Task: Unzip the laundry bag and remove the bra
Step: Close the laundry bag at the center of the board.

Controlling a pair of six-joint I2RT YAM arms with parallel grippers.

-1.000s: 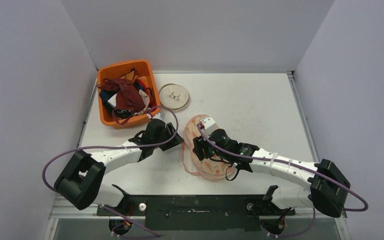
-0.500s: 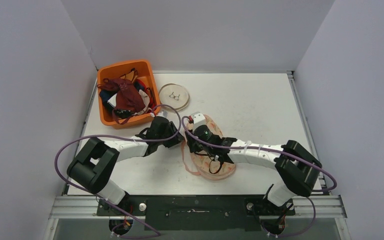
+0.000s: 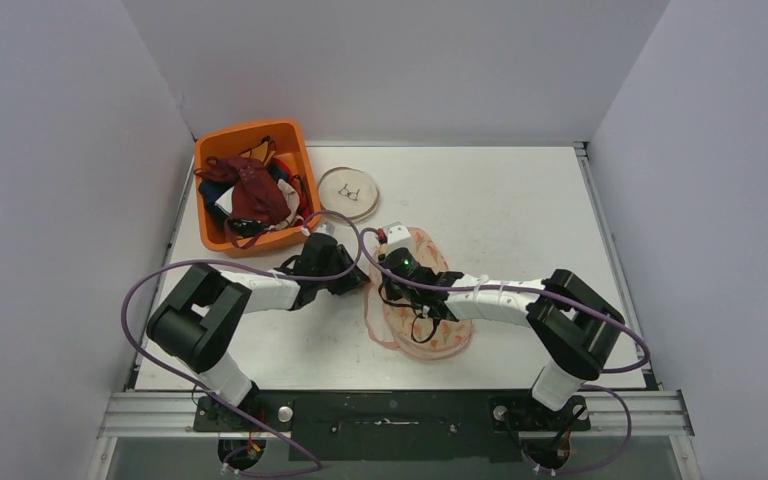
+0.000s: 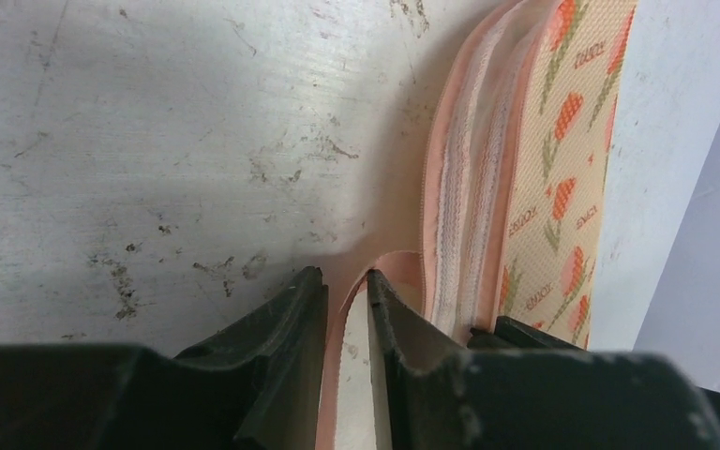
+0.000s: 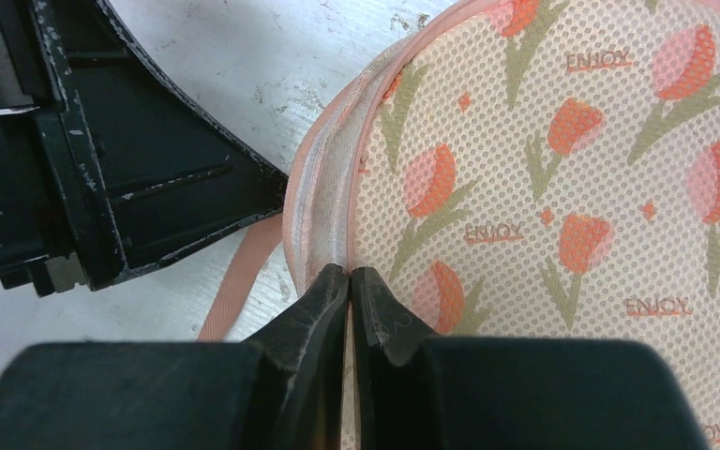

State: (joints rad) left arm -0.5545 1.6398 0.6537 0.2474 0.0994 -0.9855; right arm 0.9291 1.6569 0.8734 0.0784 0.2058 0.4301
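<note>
The round pink mesh laundry bag [image 3: 430, 305] with tulip prints lies flat in the middle of the table. My right gripper [image 5: 349, 274] is shut on the bag's zipper seam [image 5: 323, 211] at its left edge. Just left of it, my left gripper [image 4: 346, 281] stands narrowly open astride the bag's pink strap [image 4: 394, 261], and bare table shows in the gap between its jaws. In the top view the left gripper [image 3: 357, 284] and the right gripper [image 3: 391, 289] sit close together at that edge. The bra is hidden.
An orange bin [image 3: 250, 130] full of dark red and other clothes stands at the back left. A round cream cloth bag with a glasses-like print lies beside it. Grey walls close in the table on three sides.
Both arms have reached in toward the bag's left edge. The right jaws have closed on the zipper seam. The left jaws have narrowed around the strap.
</note>
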